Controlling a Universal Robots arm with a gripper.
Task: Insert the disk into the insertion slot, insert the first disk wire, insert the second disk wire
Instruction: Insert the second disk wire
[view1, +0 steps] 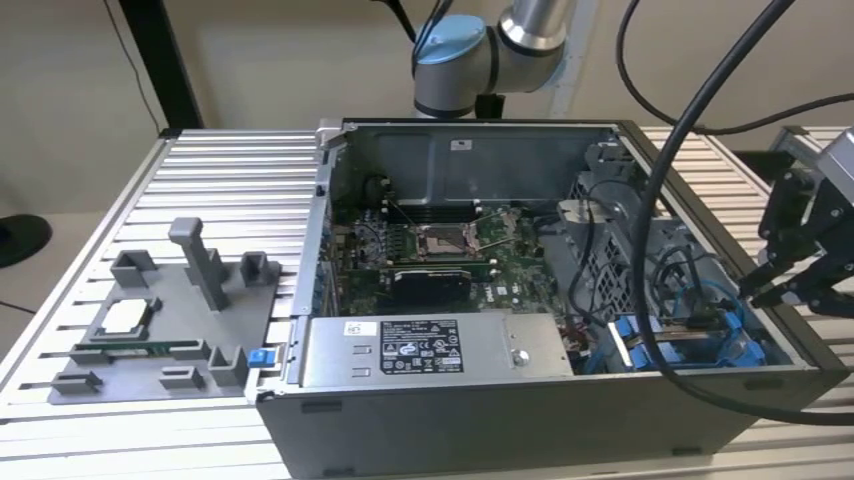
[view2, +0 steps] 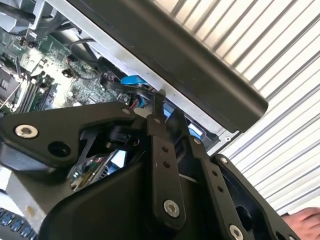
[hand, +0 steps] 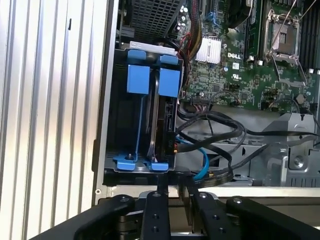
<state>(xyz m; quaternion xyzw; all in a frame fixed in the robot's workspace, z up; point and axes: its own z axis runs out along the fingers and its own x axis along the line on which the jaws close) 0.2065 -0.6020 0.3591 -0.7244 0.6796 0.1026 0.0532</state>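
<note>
Two bright blue carrier frames stand side by side in the insertion slot (hand: 111, 115), the grey bay at the corner of the computer case (view1: 534, 420). The disk (hand: 164, 117) shows as a dark slab on edge in the carrier nearer the motherboard. Black wires (hand: 220, 131) and a blue wire (hand: 204, 159) run to the disk's side, where a black plug (hand: 173, 142) sits against it. My gripper (hand: 175, 189) hangs just outside the case wall beside the bay (view1: 687, 345). Its fingers (view2: 161, 140) lie close together, shut, with nothing seen between them. In the exterior view the gripper (view1: 763, 290) is at the right.
A grey labelled power-supply box (view1: 414, 350) fills the case's front and the green motherboard (view1: 441, 250) lies behind it. A grey fixture (view1: 160, 330) with small parts sits on the ribbed aluminium table (view1: 227, 170) at the exterior view's left. A hand (view2: 305, 220) shows at one corner.
</note>
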